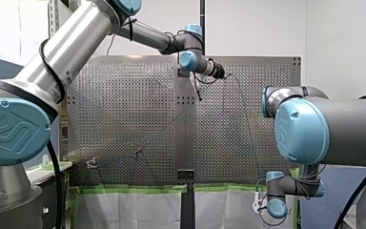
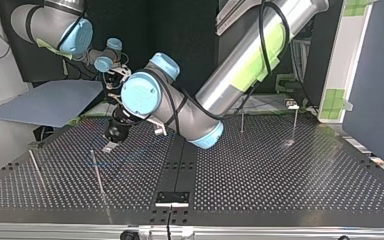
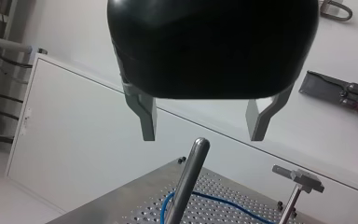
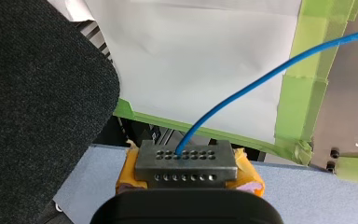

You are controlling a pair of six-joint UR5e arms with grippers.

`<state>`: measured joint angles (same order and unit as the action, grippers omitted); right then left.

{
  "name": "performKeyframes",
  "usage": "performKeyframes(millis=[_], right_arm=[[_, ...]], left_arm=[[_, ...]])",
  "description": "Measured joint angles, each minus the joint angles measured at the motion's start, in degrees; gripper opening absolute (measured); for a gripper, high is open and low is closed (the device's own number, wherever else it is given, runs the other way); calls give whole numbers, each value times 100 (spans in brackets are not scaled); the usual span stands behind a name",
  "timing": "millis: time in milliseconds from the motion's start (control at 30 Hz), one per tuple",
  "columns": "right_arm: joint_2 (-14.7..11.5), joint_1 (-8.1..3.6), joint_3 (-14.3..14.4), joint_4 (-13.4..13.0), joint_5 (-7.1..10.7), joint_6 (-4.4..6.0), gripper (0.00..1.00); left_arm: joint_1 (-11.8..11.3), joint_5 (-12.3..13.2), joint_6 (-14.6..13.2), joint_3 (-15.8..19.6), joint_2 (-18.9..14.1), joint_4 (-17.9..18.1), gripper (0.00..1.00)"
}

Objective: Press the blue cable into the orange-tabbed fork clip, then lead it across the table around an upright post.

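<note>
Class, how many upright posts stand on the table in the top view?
4: one post near the view's left edge, one beside it, one right of my left arm, one further right. The arm may hide others.

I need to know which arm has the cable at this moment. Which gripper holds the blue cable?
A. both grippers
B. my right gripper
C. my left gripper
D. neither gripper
B: in the right wrist view the blue cable runs out from between the shut yellow-padded fingers of my right gripper, while my left gripper hangs open over an upright post, gripping nothing.
</note>
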<state>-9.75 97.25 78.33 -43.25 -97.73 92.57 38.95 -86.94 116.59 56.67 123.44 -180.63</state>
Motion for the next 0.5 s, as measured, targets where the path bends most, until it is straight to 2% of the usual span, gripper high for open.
performKeyframes(millis=[300, 500], right_arm=[[3, 8, -13, 3, 6, 0, 0], [2, 6, -18, 13, 21, 0, 0]], left_arm=[[54, -1, -286, 0, -1, -1, 95], [61, -33, -342, 0, -1, -25, 95]])
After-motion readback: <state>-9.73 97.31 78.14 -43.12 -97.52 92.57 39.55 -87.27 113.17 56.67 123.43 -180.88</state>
